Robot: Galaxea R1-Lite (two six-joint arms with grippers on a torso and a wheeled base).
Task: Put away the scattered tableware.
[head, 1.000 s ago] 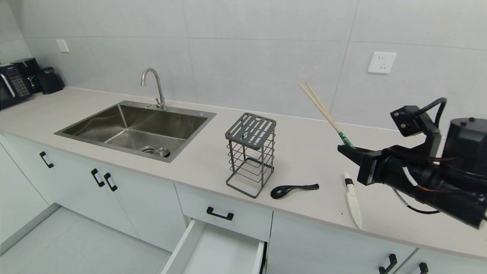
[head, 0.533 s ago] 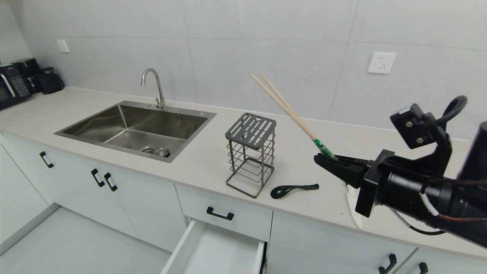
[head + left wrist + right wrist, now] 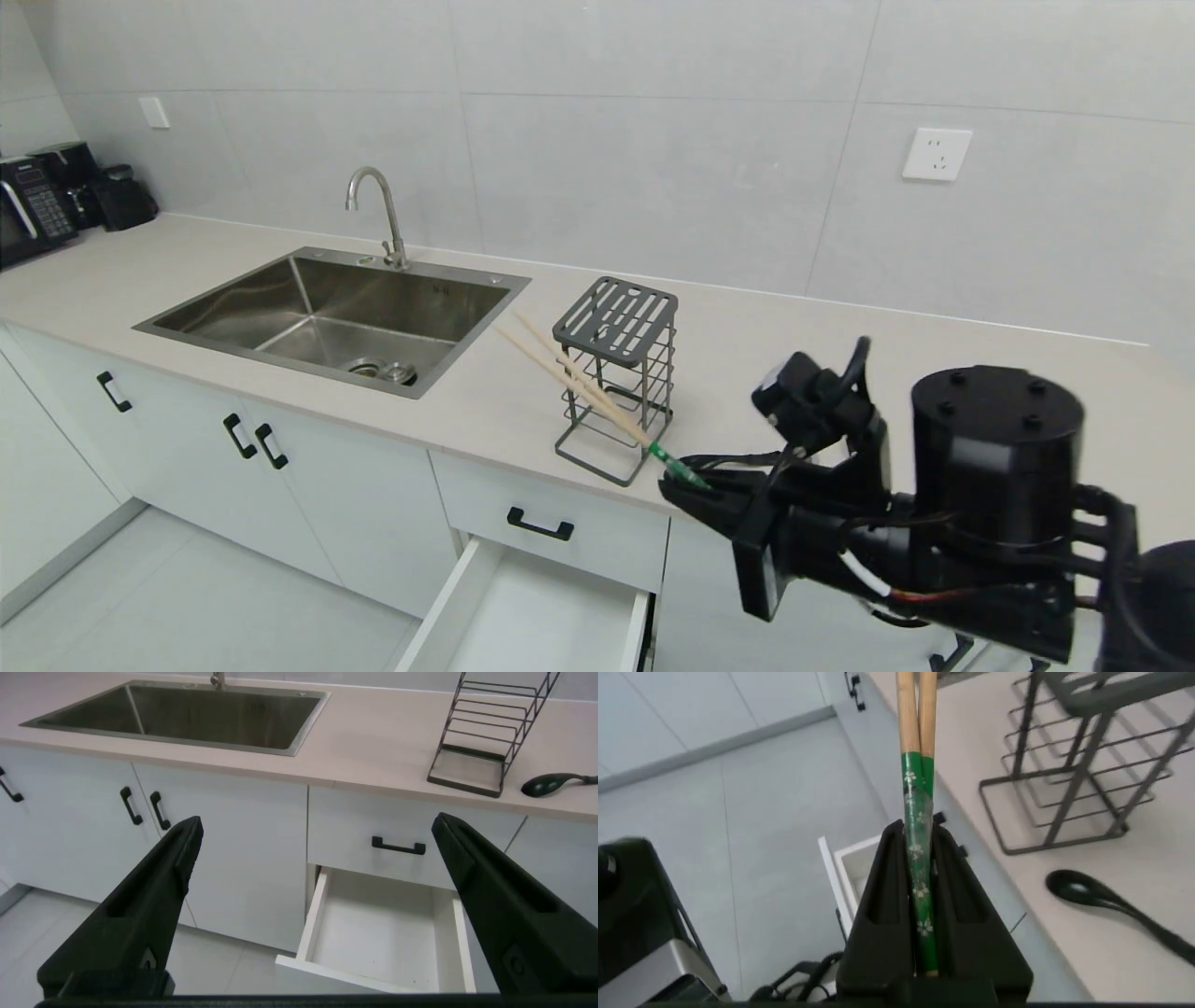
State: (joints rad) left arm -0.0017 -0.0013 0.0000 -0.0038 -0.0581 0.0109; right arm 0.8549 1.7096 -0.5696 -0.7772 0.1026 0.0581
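Head view shows the right claw (image 3: 686, 485) clamped on the green, flower-patterned ends of a pair of long pale wooden chopsticks (image 3: 583, 387). It hangs at the front edge of the pale beige tabletop (image 3: 794, 373). The sticks slant up and away from the claw toward the robot's left, and their shafts cross in front of the dark grey wire rack with a slotted top plate (image 3: 616, 322). That rack stands just beyond the claw on the same side. Whether the sticks touch its wires cannot be told. Below the claw and a little to its left, the white pull-out drawer (image 3: 541, 616) stands open. A black plastic soup spoon (image 3: 1106, 901) lies on the tabletop close beside the claw, near the rack's foot.

The left claw (image 3: 316, 821) hangs low, its jaws spread wide apart and holding nothing, with the drawer ahead of it.

The step looks like carrying the chopsticks to storage, though rack or drawer cannot be told. Only the short ends are gripped, so the long free length will swing with any wrist turn. Rotate slowly, draw the shafts clear of the rack's wires first, and release only once the sticks are supported.
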